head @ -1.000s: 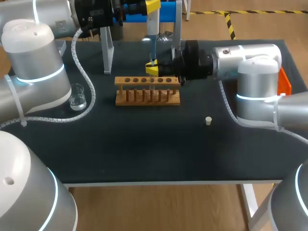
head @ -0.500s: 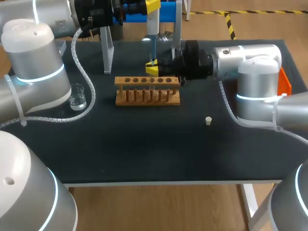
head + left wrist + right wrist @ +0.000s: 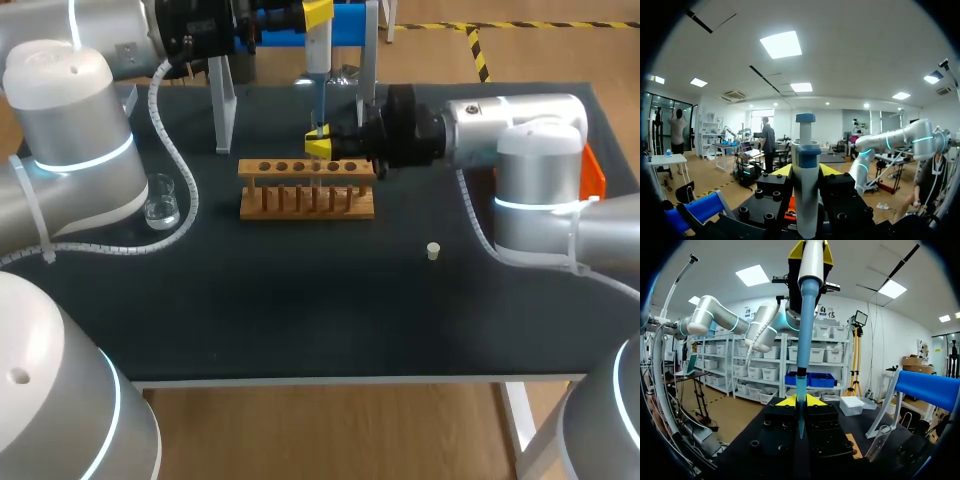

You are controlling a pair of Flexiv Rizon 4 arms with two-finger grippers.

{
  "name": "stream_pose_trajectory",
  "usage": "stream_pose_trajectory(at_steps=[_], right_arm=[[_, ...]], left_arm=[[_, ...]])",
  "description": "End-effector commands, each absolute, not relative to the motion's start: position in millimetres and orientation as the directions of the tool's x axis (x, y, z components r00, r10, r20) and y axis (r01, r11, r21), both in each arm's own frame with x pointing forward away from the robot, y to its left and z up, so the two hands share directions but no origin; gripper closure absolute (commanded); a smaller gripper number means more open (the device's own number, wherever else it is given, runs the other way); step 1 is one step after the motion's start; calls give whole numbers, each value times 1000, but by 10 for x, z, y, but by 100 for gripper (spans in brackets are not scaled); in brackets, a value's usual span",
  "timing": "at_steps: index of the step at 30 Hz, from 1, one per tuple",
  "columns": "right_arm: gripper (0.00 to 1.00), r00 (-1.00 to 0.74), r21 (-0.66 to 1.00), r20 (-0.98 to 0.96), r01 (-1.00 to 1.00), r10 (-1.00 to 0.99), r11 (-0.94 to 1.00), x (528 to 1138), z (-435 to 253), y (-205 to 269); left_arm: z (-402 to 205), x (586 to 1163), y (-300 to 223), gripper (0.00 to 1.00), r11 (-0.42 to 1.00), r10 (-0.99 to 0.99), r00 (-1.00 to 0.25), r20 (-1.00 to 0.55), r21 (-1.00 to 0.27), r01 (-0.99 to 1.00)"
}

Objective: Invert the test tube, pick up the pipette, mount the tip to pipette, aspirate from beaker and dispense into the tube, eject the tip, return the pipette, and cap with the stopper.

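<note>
At the far side of the dark table (image 3: pixel 300 310) the left gripper (image 3: pixel 315 12) is clamped on the body of the pipette (image 3: pixel 317 50), holding it upright well above the tabletop. From that arm's wrist camera the pipette (image 3: pixel 805 165) stands straight up between the black fingers, whose yellow ends touch it on both sides, with the blue plunger cap on top. A long blue tip (image 3: pixel 318 105) is fitted on the pipette's lower end and points straight down. The right arm reaches in level from the right. The right gripper (image 3: pixel 318 147) sits directly under the pipette and just behind the wooden rack (image 3: pixel 307 195), with its yellow fingertips drawn close together. In the right wrist view the tip (image 3: pixel 806 325) runs down from the pipette and passes between the right gripper's fingers. The tip stands upright, pinched between the fingertips of the right gripper (image 3: pixel 800 401). The tip's lower end sits below the level of the fingers. From overhead the tip itself is hard to pick out against the gripper. The rack shows a row of holes along its top. A small glass beaker (image 3: pixel 160 203) with some clear liquid stands well off to the left of the rack, close to the left arm's cable. The pale stopper (image 3: pixel 433 251) lies alone on the table, nearer the front edge and to the right of the rack. A grey-white stand with a blue bar (image 3: pixel 350 25) rises at the back, next to the pipette. An orange box (image 3: pixel 592 172) peeks out behind the right arm at the table's right edge.
</note>
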State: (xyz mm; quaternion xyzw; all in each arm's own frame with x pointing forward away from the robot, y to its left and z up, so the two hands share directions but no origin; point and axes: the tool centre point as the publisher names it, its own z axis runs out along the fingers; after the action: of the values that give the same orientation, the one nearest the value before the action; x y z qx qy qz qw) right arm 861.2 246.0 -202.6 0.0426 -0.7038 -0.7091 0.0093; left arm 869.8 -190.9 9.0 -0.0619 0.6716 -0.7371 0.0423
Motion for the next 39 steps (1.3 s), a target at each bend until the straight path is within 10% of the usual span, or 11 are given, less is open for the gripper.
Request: stream_pose_trajectory(at_steps=[1, 39], right_arm=[[100, -996, 999, -48, -47, -73, -8, 8597, -2013, 2449], [100, -997, 999, -38, -36, -65, -34, 8640, -1789, 2489]], left_arm=[[84, 8693, -1904, 100, -97, -146, -989, 33, -995, -19], [84, 8693, -1904, 100, -97, -146, -989, 33, -995, -19]])
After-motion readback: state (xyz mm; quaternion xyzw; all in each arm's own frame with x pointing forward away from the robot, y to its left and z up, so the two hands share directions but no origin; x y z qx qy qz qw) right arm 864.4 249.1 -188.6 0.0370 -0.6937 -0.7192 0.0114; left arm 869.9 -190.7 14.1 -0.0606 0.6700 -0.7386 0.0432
